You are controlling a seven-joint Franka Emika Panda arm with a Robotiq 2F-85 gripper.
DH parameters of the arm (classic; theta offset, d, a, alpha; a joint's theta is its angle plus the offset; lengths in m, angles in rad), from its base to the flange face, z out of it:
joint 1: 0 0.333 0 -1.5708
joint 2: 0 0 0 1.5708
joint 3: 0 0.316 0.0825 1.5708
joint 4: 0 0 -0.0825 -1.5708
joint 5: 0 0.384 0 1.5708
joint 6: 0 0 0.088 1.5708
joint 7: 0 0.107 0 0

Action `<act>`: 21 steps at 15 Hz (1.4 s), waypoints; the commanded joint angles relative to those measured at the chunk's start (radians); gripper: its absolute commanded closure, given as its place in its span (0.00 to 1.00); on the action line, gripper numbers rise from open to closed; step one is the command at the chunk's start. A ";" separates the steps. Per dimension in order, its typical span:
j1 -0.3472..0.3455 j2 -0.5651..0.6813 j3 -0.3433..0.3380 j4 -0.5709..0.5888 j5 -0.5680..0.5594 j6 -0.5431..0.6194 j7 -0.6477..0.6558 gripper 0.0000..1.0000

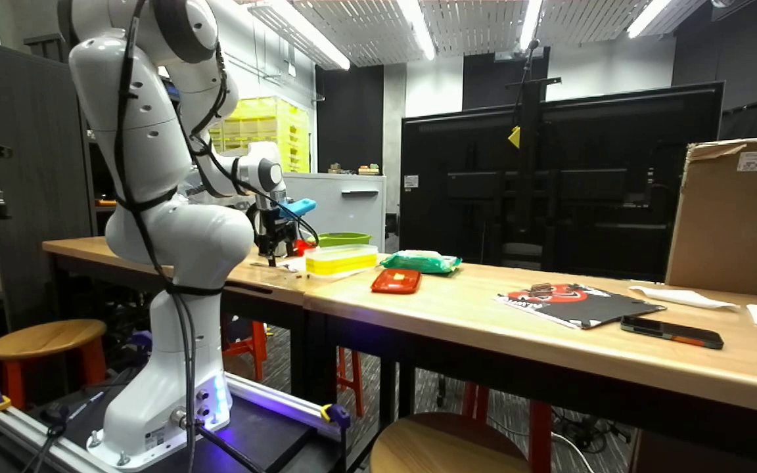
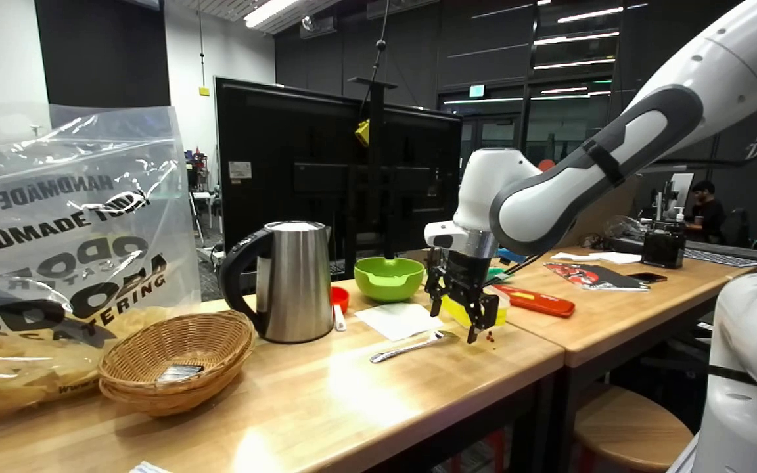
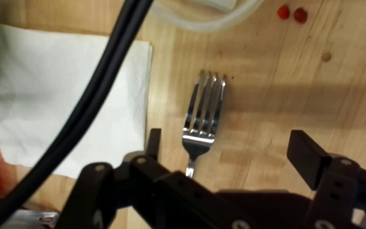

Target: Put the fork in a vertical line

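Observation:
A silver fork (image 3: 199, 141) lies flat on the wooden table, its tines toward the top of the wrist view and slightly tilted to the right. The gripper's left finger parts hide the lower handle there. The whole fork (image 2: 411, 346) shows in an exterior view, lying beside a white napkin. My black gripper (image 3: 229, 146) is open and empty, pointing down above the table. The fork's neck appears between its fingers, closer to the left one and not touched. The gripper also shows in both exterior views (image 2: 455, 326) (image 1: 280, 258).
A white napkin (image 3: 75, 95) lies left of the fork. A clear and yellow container (image 1: 341, 261) stands beyond the tines. Small red bits (image 3: 283, 12) lie nearby. A green bowl (image 2: 388, 279), steel kettle (image 2: 298, 282), red cup (image 2: 340, 297) and wicker basket (image 2: 175, 361) stand around. A black cable crosses the wrist view.

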 commanded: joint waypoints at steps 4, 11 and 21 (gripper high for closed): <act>-0.004 0.247 0.074 0.162 -0.005 0.153 0.206 0.00; -0.051 0.275 0.111 0.243 -0.095 0.046 0.482 0.00; -0.043 0.261 0.104 0.259 -0.046 -0.108 0.569 0.00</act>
